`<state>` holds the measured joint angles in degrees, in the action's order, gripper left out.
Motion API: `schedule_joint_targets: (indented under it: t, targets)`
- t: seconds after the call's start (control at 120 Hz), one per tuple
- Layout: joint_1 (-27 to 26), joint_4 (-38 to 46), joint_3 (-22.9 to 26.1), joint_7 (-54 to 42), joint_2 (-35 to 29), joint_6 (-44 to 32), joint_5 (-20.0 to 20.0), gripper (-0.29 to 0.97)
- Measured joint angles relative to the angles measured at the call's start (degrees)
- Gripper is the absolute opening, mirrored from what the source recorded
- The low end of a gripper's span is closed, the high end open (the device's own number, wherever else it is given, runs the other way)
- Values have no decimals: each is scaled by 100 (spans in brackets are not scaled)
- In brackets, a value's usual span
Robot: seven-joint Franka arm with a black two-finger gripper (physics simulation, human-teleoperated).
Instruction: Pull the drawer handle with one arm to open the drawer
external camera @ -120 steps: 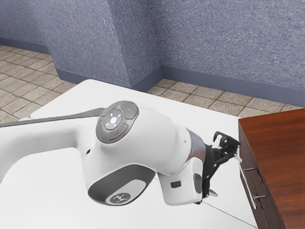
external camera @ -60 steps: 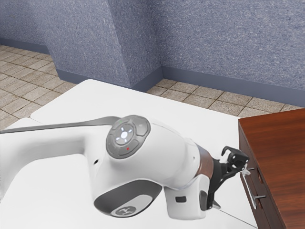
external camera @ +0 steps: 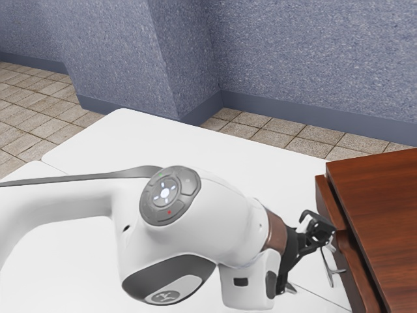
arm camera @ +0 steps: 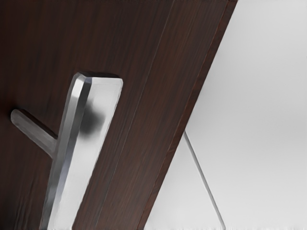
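- The white Franka arm [external camera: 195, 241] comes in from the exterior view's left and reaches low across the white surface [external camera: 130, 150] toward the exterior view's right.
- Its black claw [external camera: 320, 233] sits right at the upper end of the drawer handle [external camera: 333, 261]. From this side I cannot tell whether it is spread, pressed together or pinching the bar.
- The handle is a slim metal bar standing off the drawer front on short posts. It hangs just beside the claw, on the side facing the arm.
- The drawer [external camera: 342, 225] is part of a dark red-brown wooden cabinet [external camera: 384, 195] at the exterior view's right edge. Its front stands out from the cabinet body toward the arm, leaving a step below the cabinet top, so it is partly open.
- In the wrist view the handle [arm camera: 79, 153] lies close under the hand, a flat brushed-metal bar with a bevelled end.
- One of its posts [arm camera: 33, 129] runs back to the dark wood drawer front [arm camera: 144, 57].
- Past the edge of the drawer front, the wrist view shows the white surface [arm camera: 259, 96] crossed by a thin grey line [arm camera: 201, 177].
- Behind the surface are a tan tiled floor [external camera: 39, 104] and a blue speckled wall [external camera: 293, 52].
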<state>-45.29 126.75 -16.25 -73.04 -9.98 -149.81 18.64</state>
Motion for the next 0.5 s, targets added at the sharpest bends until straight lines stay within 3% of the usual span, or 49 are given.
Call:
schedule_joint_targets:
  t: [0.5]
  targets:
    - [-100,156,4,-19,-342,452,7,66]
